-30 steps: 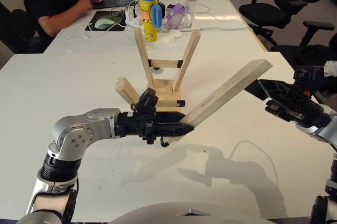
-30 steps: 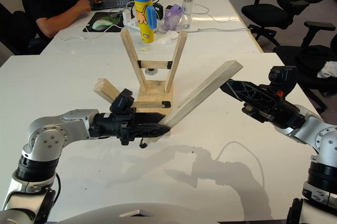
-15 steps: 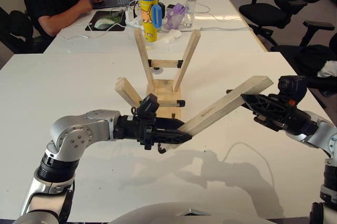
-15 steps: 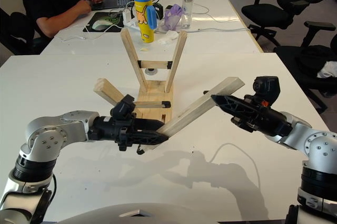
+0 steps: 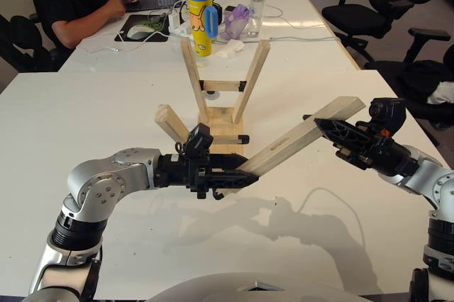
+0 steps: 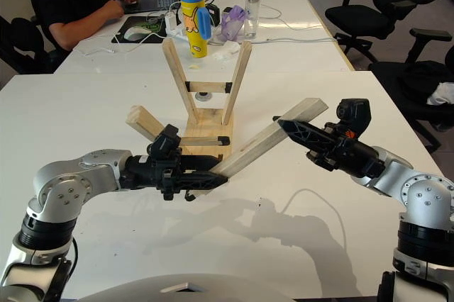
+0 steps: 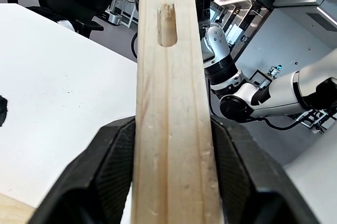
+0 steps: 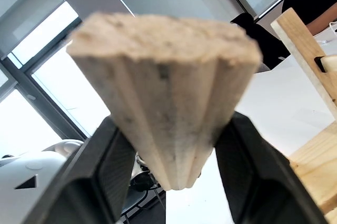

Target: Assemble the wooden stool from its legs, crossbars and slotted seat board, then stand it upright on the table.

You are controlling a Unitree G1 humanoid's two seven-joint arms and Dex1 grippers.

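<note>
The half-built stool (image 5: 222, 96) lies upside down mid-table, its seat board (image 5: 228, 123) flat on the top. Two legs point up, joined by a crossbar (image 5: 223, 86), and a third leg (image 5: 170, 122) slants out to the left. A loose wooden leg (image 5: 298, 139) slants up to the right above the table. My left gripper (image 5: 243, 177) is shut on its lower end, and the slotted face of the leg (image 7: 171, 103) runs between the dark fingers (image 7: 113, 174). My right gripper (image 5: 320, 123) is shut on the upper end, whose end grain (image 8: 168, 103) sits between the pads (image 8: 108, 174).
Behind the stool stand a yellow cup (image 5: 201, 22), a clear bottle (image 5: 257, 6) and a purple object (image 5: 237, 21). A person works at a laptop at the far left. Office chairs (image 5: 369, 11) stand beyond the table's right edge. Bare tabletop lies in front.
My right gripper has moved in leftward from beyond the loose leg's upper end and closed on it. The leg's upper end has dropped slightly. My left gripper still holds the lower end.
</note>
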